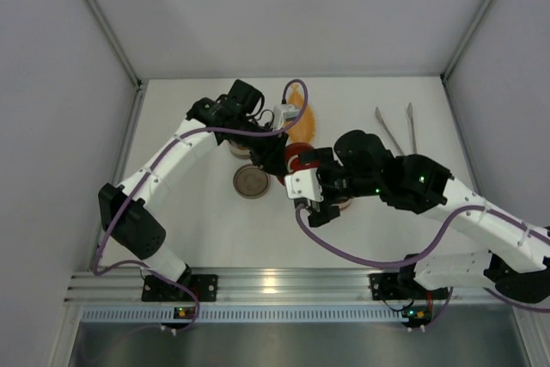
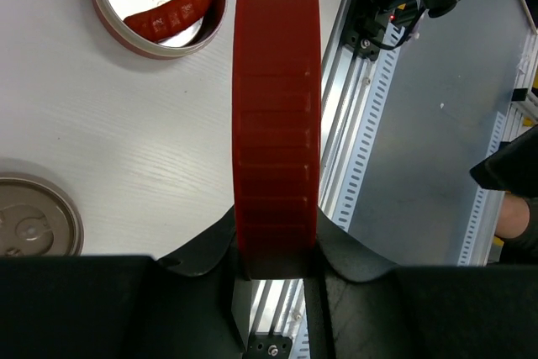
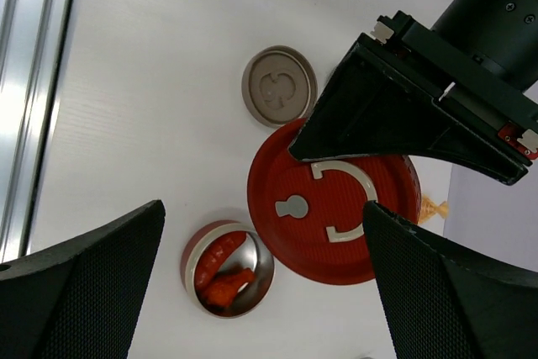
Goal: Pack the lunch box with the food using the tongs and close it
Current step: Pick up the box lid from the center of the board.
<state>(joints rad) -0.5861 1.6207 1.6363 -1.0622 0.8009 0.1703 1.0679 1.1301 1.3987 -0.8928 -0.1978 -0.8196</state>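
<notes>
My left gripper [image 2: 276, 245] is shut on a red round lid [image 2: 276, 107], one finger on each face; the overhead view shows them at table centre [image 1: 277, 154]. From the right wrist the lid [image 3: 336, 216] shows a pale C-shaped piece and a small grey tab, with the left finger [image 3: 395, 115] lying over the lid's upper part. Beside it stands the steel lunch box tin [image 3: 265, 279] holding red food pieces [image 3: 220, 271]. My right gripper [image 3: 265, 292] hangs wide open above the tin, holding nothing. The tongs [image 1: 411, 129] lie at the back right, away from both grippers.
A grey round lid [image 1: 251, 182] lies flat left of the red lid. The orange leaf-shaped dish [image 1: 308, 122] sits behind the left gripper. White walls close in the table at the back and sides; the aluminium rail [image 1: 275, 285] runs along the near edge.
</notes>
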